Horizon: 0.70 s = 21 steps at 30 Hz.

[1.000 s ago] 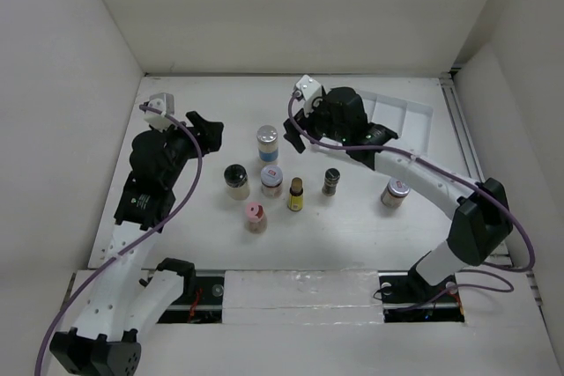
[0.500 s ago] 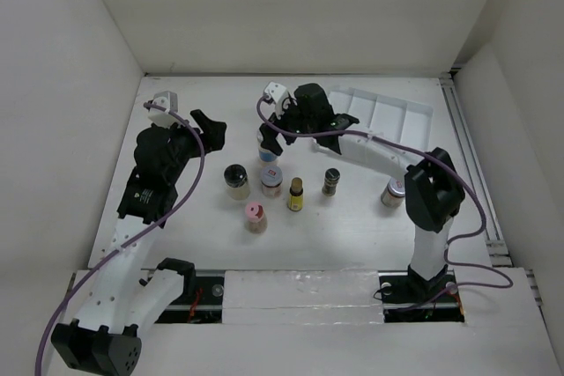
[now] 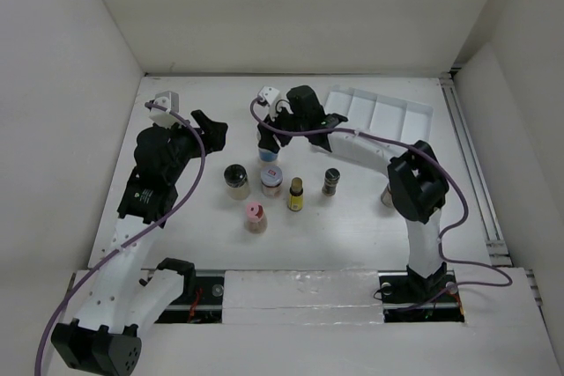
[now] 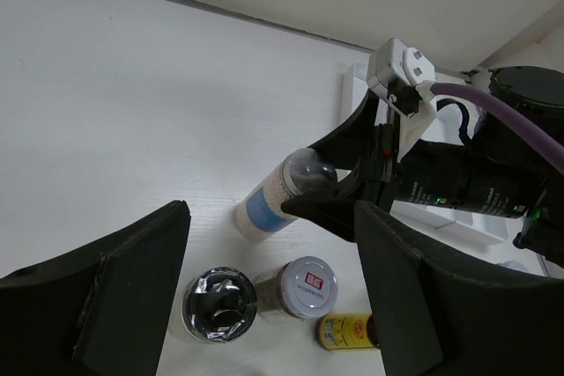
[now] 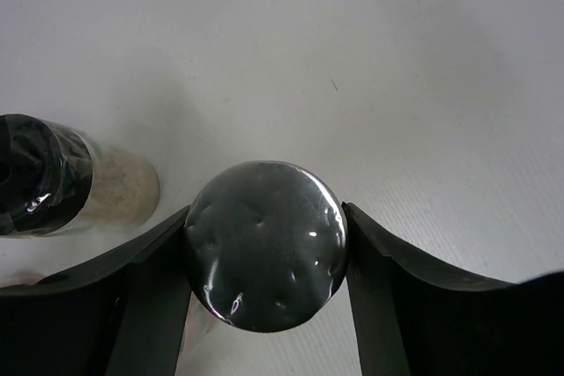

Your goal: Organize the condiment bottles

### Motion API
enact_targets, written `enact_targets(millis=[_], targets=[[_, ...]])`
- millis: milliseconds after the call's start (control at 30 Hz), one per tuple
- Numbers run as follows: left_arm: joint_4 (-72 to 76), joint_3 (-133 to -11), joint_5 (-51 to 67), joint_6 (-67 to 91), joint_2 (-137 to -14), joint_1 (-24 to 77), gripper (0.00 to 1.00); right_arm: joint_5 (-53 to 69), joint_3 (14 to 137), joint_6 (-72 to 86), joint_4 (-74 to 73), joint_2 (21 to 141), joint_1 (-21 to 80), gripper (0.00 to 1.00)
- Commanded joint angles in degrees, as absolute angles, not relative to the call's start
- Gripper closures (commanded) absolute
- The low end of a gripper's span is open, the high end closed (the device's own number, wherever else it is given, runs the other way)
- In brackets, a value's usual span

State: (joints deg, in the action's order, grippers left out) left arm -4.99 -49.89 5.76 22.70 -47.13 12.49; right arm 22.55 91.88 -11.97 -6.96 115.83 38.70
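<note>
Swinging in from white tray at 2 o'clock, right gripper now clamps blue-labelled round spice jar | left gripper spread wide, empty | lift-ready.

Seven in all: blue-label jar, black-lidded jar, two silver-lidded jars, pink-lidded jar, yellow bottle, dark grinder; one white tray at two o'clock; two arms

A silver-lidded jar stands just nearside of the blue-label jar; open table lies beyond
</note>
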Motion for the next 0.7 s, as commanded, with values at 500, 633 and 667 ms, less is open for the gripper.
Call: enact_targets(millis=[500,633,667], targets=[[-2.2,-50.3,7.4,22.2,-46.6,12.2,0.3,17.2,98.7,-5.1,6.5,111.0,14.4,0.6],[-2.2,-50.3,7.4,22.2,-46.6,12.2,0.3,17.8,103.0,-4.5,3.7,115.1,12.5,0.6],[-2.2,-50.3,7.4,22.2,-46.6,12.2,0.3,17.8,103.8,-4.5,3.7,115.9,12.0,0.6]])
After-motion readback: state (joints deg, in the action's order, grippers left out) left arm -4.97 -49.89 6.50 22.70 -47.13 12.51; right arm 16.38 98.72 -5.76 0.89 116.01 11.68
